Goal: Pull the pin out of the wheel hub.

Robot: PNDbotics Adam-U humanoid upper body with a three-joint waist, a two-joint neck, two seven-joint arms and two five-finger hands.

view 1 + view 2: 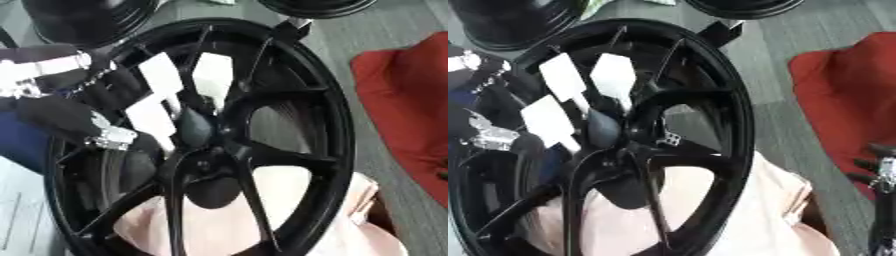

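Your left hand reaches into the black wheel hub, black-tipped fingers spread straight across the spokes near the centre. The pin cannot be made out. Your right hand waits at the right edge; its fingers' state is unclear.

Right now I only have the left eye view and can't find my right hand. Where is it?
Observer: The right hand shows at the right edge of the right eye view, by the red cloth and apart from the wheel.
Operator: Is there anything near the hub that I'm missing?
Observer: Yes, a small pale thing sits among the spokes just right of the hub. I cannot tell whether it is the pin.
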